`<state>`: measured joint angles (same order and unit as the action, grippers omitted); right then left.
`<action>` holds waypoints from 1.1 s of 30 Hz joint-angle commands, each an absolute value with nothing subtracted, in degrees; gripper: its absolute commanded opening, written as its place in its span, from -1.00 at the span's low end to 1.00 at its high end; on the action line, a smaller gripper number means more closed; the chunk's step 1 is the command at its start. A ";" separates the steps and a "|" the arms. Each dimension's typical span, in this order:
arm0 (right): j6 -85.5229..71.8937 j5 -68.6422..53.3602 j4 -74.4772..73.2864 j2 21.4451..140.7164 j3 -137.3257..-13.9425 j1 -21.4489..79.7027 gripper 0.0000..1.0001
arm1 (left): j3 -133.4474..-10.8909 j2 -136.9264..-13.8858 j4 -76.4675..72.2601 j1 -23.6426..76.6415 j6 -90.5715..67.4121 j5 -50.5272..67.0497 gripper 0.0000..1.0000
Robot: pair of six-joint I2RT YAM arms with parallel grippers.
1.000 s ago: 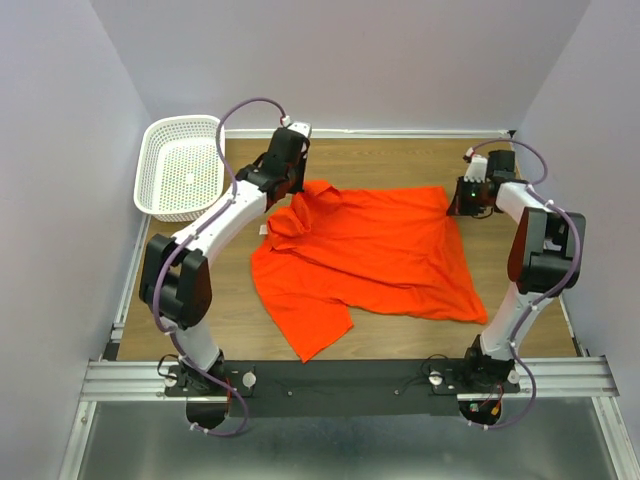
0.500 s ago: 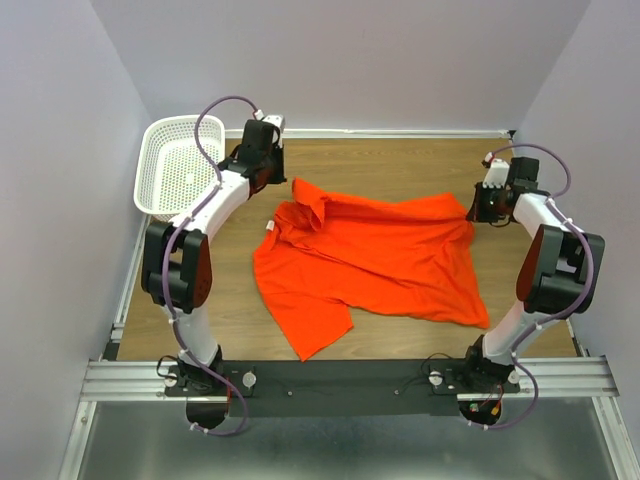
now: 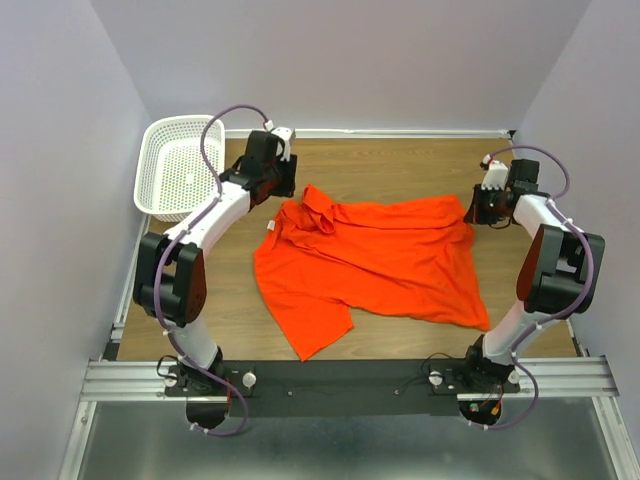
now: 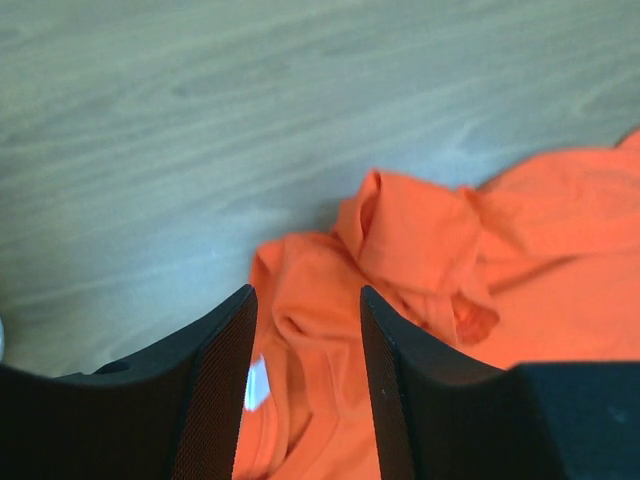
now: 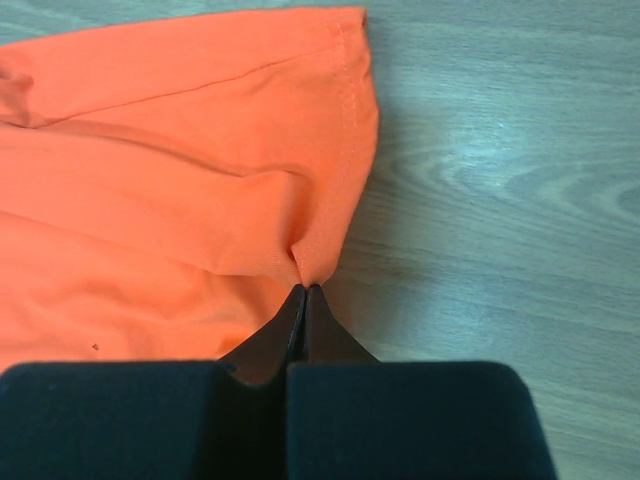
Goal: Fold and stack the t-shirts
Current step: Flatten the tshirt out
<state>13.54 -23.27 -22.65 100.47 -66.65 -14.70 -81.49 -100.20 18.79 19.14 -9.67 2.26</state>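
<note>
We are working over a wooden desk (image 3: pixel 400 160), and the orange-red t-shirt (image 3: pixel 370 260) is lying spread across its middle. It is rumpled, with its neck end bunching toward the far left corner and one sleeve trailing toward the near edge. We are judging it as not yet folded. The cloth is lying mostly in one creased layer, so it seems we are first flattening it by drawing it out toward the desk's right edge.

The left arm (image 3: pixel 215 215) is stretching from its base at the near edge toward the far left corner, with its wrist tilting down over the bunched neck end. The right arm (image 3: pixel 545 250) is rising along the right edge and bending inward at the wrist, low over the desk. The white mesh basket (image 3: pixel 180 170) is sitting at the far left corner, apart from the shirt.

The left end effector (image 4: pixel 305 295) is hanging just above the bunched cloth, jaws parted partway and nothing between them. The right end effector (image 5: pixel 303 290) is pinching fully closed on the shirt's edge near a hemmed corner. It is raising a small pucker of fabric, presumably to hold that side taut.
</note>
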 commanded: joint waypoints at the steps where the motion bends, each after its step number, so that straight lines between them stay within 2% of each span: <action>1: 14.41 -25.93 -23.29 100.72 -66.44 -15.03 -0.99 | -74.56 -98.26 21.97 21.44 -8.52 0.44 0.05; 4: 15.20 -25.93 -23.64 100.81 -66.53 -15.03 -0.99 | -72.34 -98.17 22.15 24.59 -8.35 -2.63 0.05; 5: 15.81 -26.01 -23.99 100.55 -66.53 -15.03 -0.89 | -72.33 -98.43 22.24 25.31 -8.09 -3.94 0.05; 7: 18.79 -27.59 -25.22 97.58 -66.53 -15.03 -0.58 | -72.51 -98.70 22.41 26.80 -8.09 -5.70 0.06; 8: 19.85 -28.12 -25.31 95.99 -66.27 -15.03 -0.24 | -72.86 -98.70 22.67 26.81 -8.26 -7.10 0.08; 9: 20.82 -28.65 -25.31 94.50 -66.10 -15.03 -0.09 | -72.95 -98.61 22.85 26.89 -8.70 -7.99 0.10; 12: 23.46 -31.98 -25.49 88.52 -66.79 -14.94 0.24 | -71.64 -95.81 21.45 26.72 -10.97 -10.89 0.22; 13: 24.77 -34.78 -26.01 87.72 -67.14 -14.59 0.28 | -70.06 -94.84 20.40 26.54 -11.86 -10.72 0.25; 17: 30.84 -44.80 -29.44 86.13 -68.99 -10.82 0.30 | -65.14 -90.10 14.61 23.83 -17.82 -7.75 0.27; 20: 34.54 -46.59 -31.55 87.45 -69.52 -0.91 0.31 | -58.81 -87.46 7.23 21.02 -23.19 -0.81 0.21; 21: 34.71 -45.80 -31.47 89.37 -69.78 5.47 0.31 | -57.58 -87.28 5.73 20.57 -24.25 -0.36 0.19; 24: 29.38 -40.71 -29.89 97.51 -75.30 15.69 0.29 | -56.16 -88.50 3.43 20.21 -26.19 4.91 0.11; 29: 17.94 -31.48 -29.09 111.95 -92.42 25.65 0.23 | -53.62 -89.39 0.36 20.48 -27.68 7.91 0.05; 33: 11.61 -22.52 -28.74 121.80 -101.40 30.93 0.18 | -51.24 -88.77 -1.23 20.48 -28.04 7.82 0.05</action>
<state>19.16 -31.99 -28.21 116.46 -94.72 27.99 -53.17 -89.17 3.01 20.38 -26.22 5.21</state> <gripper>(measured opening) 0.613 0.526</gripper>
